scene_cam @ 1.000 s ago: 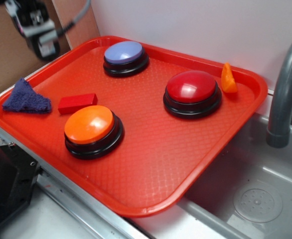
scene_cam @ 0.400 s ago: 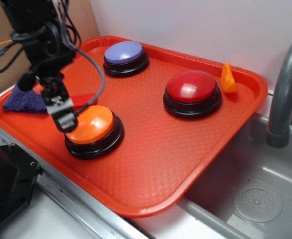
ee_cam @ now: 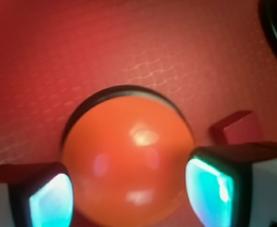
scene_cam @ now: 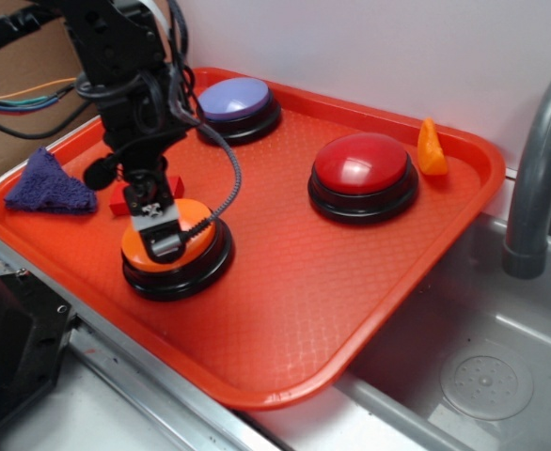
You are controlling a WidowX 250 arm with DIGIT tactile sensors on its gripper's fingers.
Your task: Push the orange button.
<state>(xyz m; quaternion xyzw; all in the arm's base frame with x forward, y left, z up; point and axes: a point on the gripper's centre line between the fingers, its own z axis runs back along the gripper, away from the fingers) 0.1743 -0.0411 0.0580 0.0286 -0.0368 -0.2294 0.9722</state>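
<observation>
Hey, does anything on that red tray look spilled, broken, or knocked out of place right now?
Nothing stands out. The orange button, red button and purple button sit flat on the tray.

Arm moved in from far-left corner above tray edge → down & toward the near side. Gripper [scene_cam: 163, 241] now sits directly over the orange button [scene_cam: 196, 246], covering the dome's left/centre part; 0.4 s ago it only overlapped the dome's left edge, 1 s ago nowhere near it. Wrist view: orange dome [ee_cam: 129, 161] sits between the two fingers [ee_cam: 214, 187], jaws spread either side of it; can't tell if tips touch. Red block [scene_cam: 121, 199], earlier fully visible, now mostly hidden behind gripper body, only both ends showing. Cable loop now hangs to the right of gripper, over tray [scene_cam: 285, 282].
</observation>
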